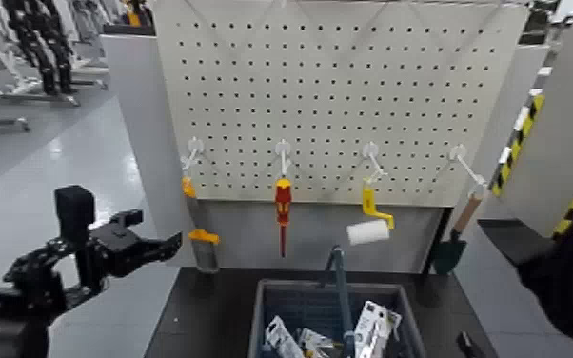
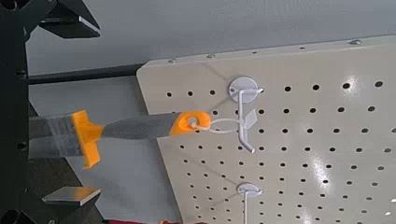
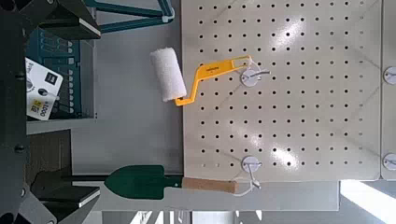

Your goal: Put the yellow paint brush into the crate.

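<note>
Brush [image 2: 140, 126] hanging from far-left hook [image 2: 245, 103] (grey handle, orange tip and band). Left gripper [image 2: 86, 110] standing open, jaws either side of bristle end, not gripping. Right gripper [image 3: 97, 112] waiting open, right side. Crate [image 1: 281, 298] sitting near, below pegboard [image 1: 328, 95].

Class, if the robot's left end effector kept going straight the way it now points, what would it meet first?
Probably the yellow paint brush hanging from its hook, ahead of the open left end effector; the remaining gap is hard to judge.
</note>
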Robot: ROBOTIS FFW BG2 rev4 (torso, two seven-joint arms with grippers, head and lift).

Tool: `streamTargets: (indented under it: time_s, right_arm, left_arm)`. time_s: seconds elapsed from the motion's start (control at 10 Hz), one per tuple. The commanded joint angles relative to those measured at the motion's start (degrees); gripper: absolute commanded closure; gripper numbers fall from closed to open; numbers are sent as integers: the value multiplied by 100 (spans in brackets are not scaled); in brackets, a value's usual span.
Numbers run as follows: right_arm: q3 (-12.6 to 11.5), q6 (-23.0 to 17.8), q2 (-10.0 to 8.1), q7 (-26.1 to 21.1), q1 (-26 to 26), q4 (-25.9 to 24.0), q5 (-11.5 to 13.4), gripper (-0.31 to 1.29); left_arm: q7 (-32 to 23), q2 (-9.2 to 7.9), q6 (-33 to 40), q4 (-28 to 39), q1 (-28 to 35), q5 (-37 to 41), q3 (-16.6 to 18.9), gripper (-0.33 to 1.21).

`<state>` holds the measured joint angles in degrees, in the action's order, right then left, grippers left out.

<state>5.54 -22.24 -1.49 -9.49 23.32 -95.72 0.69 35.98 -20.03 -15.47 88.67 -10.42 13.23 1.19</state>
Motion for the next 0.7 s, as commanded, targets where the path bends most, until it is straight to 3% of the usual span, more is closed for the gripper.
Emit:
streamTargets:
  time_s: [0.1, 0.7]
  right_arm:
    - [17, 0, 0, 0, -20, 10, -8, 13]
    - [61, 0, -18, 0, -73, 45, -25, 13]
  left_arm:
    - [305, -230, -62, -561, -540, 198, -347, 11]
    - [911, -493, -185, -1387, -1533, 435, -1244, 11]
